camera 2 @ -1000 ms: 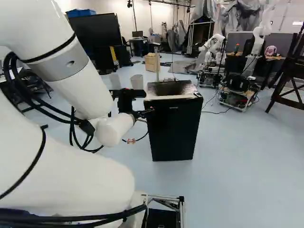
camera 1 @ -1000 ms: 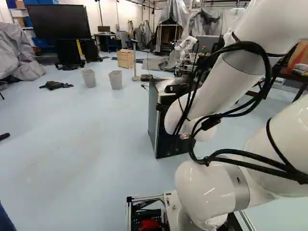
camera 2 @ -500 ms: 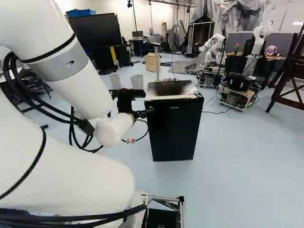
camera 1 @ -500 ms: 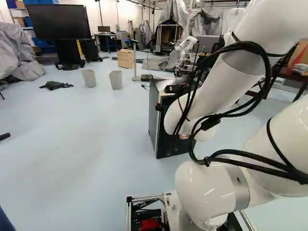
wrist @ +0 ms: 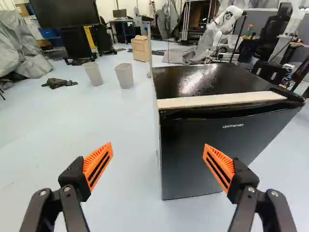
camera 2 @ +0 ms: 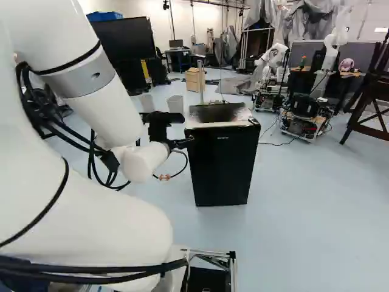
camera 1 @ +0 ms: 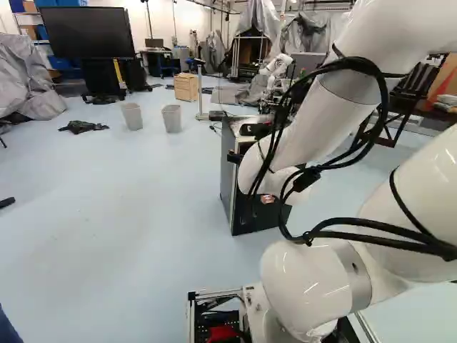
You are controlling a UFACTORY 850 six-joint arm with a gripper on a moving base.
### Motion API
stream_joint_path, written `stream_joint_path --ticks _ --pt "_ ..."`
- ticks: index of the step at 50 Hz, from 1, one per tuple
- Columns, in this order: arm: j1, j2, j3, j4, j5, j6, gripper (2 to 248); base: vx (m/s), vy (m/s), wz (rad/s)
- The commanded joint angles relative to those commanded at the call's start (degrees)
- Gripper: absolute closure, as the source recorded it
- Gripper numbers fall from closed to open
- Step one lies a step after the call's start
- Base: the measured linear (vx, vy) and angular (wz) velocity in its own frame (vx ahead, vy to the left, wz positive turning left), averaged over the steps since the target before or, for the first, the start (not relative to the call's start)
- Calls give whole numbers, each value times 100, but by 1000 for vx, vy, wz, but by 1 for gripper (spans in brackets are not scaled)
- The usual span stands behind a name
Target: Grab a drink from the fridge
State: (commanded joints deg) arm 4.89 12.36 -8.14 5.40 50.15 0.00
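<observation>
In the right base view my gripper (camera 2: pixel 182 142) is at the near left edge of the black fridge (camera 2: pixel 222 164), its fingers small and partly hidden by the wrist. Seen from the wrist, the gripper (wrist: pixel 158 157) stands wide open with nothing between its orange pads. The fridge (wrist: pixel 207 150) lies ahead of it, its door shut and its left side edge running down between the two fingers. A pale strip crosses the front of its dark, glossy top. No drink is visible.
Two grey bins (camera 1: pixel 171 118) and a wooden box (camera 1: pixel 186 86) stand beyond the fridge on the left. A large screen (camera 1: pixel 86 33) is farther back. Another robot (camera 2: pixel 272 67) and a wheeled cart (camera 2: pixel 306 115) stand behind the fridge to the right.
The arm has shifted a little: its elbow and wrist stand slightly farther left in the left base view, and the gripper has moved slightly in the right one. The base and fridge have not moved.
</observation>
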Motion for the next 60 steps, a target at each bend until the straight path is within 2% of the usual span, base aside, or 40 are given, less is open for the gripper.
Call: stream_joint_path --ticks 32,60 --pt "717 -465 -307 1280 472 0 3 0 0 0" --pt "1296 -1337 -704 2517 1021 0 3 0 0 0"
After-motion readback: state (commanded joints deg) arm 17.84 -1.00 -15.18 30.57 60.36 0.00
